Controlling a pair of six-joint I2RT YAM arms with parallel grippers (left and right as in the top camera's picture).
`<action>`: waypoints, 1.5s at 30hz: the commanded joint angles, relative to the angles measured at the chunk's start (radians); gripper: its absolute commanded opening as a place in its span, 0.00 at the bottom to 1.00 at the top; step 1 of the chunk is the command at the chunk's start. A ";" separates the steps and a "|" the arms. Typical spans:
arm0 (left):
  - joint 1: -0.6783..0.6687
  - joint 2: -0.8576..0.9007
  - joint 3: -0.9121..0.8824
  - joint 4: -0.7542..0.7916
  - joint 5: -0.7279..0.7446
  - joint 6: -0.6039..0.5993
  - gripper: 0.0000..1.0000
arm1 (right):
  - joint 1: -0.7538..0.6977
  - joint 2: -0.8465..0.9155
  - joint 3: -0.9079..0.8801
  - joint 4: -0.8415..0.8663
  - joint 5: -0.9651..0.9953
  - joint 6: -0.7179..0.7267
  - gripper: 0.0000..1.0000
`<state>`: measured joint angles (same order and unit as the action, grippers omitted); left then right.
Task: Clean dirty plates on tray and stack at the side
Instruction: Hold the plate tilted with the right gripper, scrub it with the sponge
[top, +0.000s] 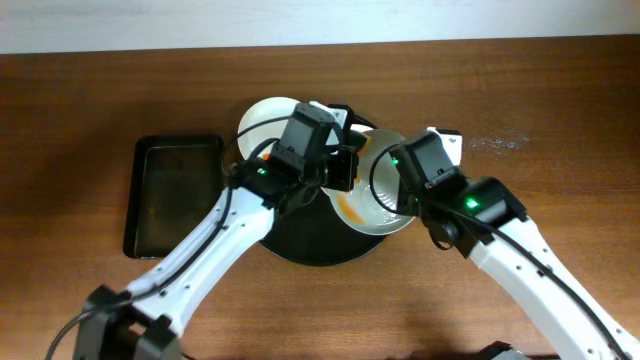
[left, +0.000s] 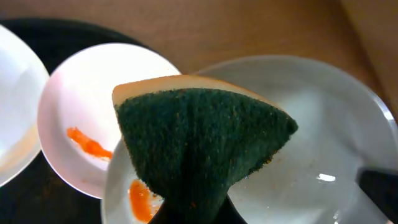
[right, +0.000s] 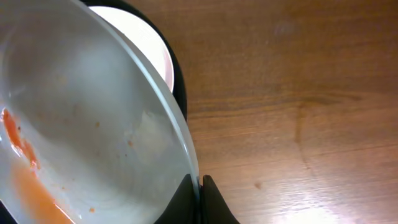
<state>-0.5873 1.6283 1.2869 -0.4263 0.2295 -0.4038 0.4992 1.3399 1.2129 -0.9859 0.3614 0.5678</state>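
Green sponge (left: 199, 143) clenched in left gripper (top: 338, 168); right gripper (right: 200, 193) pinches tilted plate (right: 93, 124) by right rim. Hard scrubbing could lever plate free onto tray (top: 300, 245).

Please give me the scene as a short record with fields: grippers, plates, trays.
left gripper: jaws shut on green sponge, over held plate
right gripper: jaws shut on held plate's rim
held plate: orange smear on it
second plate: on round tray, orange streak
third plate: on round tray, beside second
rectangular tray: left of round tray
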 joint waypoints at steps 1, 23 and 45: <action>-0.001 0.087 0.008 0.031 0.011 -0.011 0.00 | 0.005 0.009 0.019 0.032 -0.018 0.045 0.04; -0.059 0.116 0.006 -0.056 -0.266 0.004 0.00 | 0.005 0.007 0.028 0.130 0.011 0.069 0.04; -0.032 0.122 0.006 0.167 -0.350 0.003 0.00 | 0.005 0.002 0.050 0.130 -0.013 0.066 0.04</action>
<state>-0.6147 1.7451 1.2858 -0.3389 -0.0723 -0.4088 0.4992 1.3540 1.2289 -0.8612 0.3603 0.6247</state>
